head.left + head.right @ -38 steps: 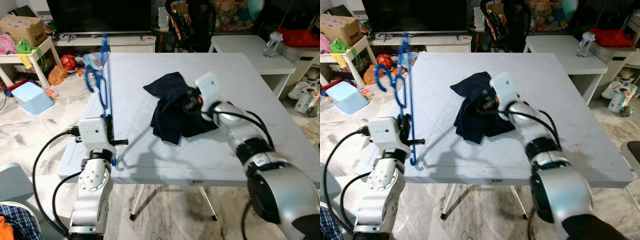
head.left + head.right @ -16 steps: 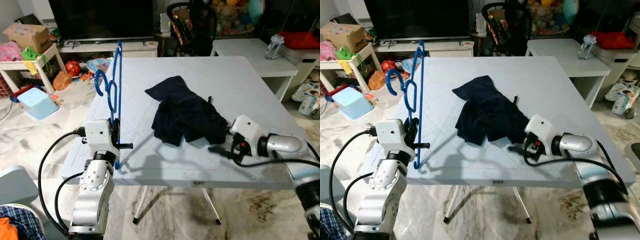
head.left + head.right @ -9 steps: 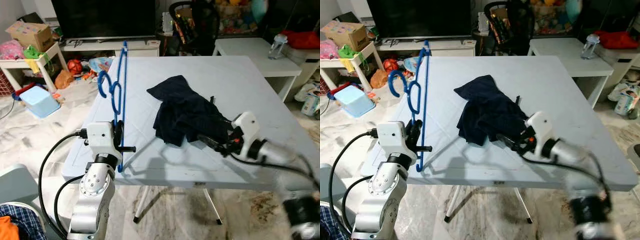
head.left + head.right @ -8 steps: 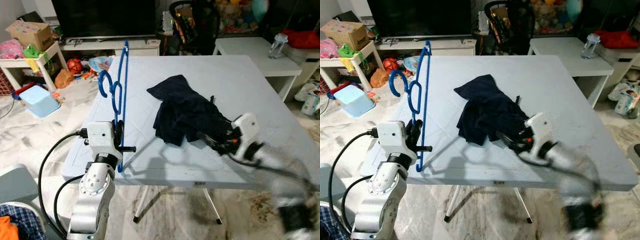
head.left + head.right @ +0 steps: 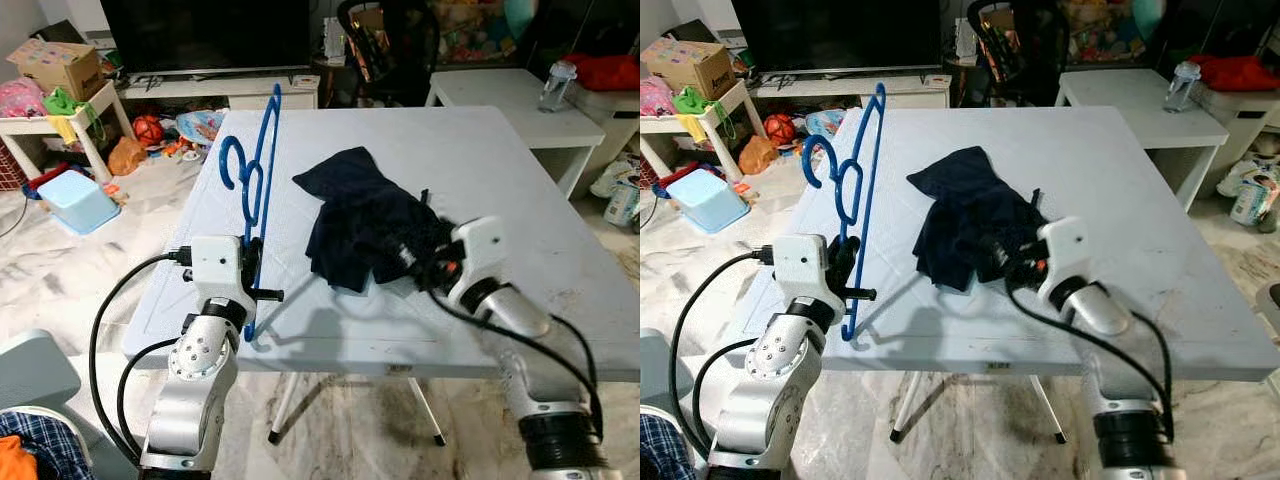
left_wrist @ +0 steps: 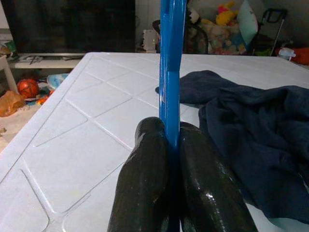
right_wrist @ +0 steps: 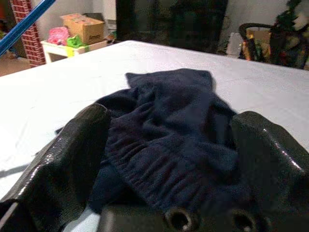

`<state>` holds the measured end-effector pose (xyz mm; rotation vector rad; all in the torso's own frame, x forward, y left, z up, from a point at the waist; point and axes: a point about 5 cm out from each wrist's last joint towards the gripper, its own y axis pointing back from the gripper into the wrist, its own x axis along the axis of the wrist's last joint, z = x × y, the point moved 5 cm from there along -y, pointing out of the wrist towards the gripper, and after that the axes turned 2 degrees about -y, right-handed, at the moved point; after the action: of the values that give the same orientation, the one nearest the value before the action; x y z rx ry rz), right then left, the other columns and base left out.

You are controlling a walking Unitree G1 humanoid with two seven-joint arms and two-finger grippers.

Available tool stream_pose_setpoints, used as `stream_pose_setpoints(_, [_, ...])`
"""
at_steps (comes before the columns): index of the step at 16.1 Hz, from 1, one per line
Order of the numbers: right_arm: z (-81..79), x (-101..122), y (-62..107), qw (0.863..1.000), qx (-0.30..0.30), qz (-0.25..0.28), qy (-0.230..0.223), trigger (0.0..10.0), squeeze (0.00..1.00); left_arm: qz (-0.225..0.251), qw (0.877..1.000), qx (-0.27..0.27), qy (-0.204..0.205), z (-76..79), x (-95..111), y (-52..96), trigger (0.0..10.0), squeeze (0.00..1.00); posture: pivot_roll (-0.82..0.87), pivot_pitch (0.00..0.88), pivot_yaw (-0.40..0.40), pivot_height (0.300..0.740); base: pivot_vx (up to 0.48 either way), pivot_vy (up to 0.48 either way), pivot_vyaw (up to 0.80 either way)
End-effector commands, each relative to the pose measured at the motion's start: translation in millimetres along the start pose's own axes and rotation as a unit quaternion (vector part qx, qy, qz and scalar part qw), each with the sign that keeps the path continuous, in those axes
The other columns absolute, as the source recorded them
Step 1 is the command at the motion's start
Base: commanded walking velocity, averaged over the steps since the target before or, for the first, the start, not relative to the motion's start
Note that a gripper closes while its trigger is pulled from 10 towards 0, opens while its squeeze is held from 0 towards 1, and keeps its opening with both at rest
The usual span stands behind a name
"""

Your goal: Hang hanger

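Note:
A blue hanger [image 5: 265, 200] stands upright over the left edge of the white table [image 5: 520, 170], hook towards the far side. My left gripper [image 5: 256, 291] is shut on its near sloping arm; in the left wrist view the black fingers [image 6: 149, 164] pinch the blue hanger [image 6: 170, 72]. A crumpled dark navy garment [image 5: 355, 215] lies mid-table. My right gripper [image 5: 412, 260] is at the garment's near right edge. In the right wrist view it [image 7: 171, 116] stands open, wide fingers on either side of a fold of the garment [image 7: 169, 125].
A blue bin [image 5: 75, 198] and a low white shelf with a cardboard box [image 5: 55, 65] stand on the floor to the left. Behind the table are a TV stand and a black chair [image 5: 385, 50]. A bottle [image 5: 557, 85] stands on a white side table at right.
My right arm has shifted a little at the garment, fingers now around its near edge. The left gripper still holds the hanger, shifted slightly right.

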<state>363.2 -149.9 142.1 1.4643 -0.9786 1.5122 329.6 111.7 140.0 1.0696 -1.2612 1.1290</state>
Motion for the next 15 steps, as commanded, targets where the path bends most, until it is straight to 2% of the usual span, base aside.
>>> stream_pose_setpoints(1, [5.5,-3,0.6,1.0,-0.014,-0.006,-0.004,10.0,1.0,-0.009,1.0,-0.002,-0.007,1.5,-2,-1.9,10.0,0.0,-0.1,0.0,0.022,0.74,-0.266,0.0,0.0])
stream_pose_setpoints(5, [-3.0,-12,5.4,1.0,0.004,-0.021,0.007,10.0,1.0,-0.015,1.0,-0.001,-0.006,2.9,-6,-1.5,10.0,0.0,-0.11,0.0,0.016,0.74,-0.296,0.0,0.0])
stream_pose_setpoints(14, [-2.8,-12,2.5,1.0,0.008,-0.024,0.011,10.0,1.0,-0.02,1.0,-0.007,-0.01,4.9,-10,-2.7,10.0,0.0,-0.11,0.0,0.013,0.74,-0.305,0.0,0.0])
stream_pose_setpoints(15, [-5.0,-14,1.8,1.0,0.014,-0.027,-0.002,10.0,0.44,-0.021,1.0,-0.007,-0.011,4.7,-10,-2.7,10.0,0.0,-0.11,0.0,0.013,0.74,-0.304,0.0,0.0])
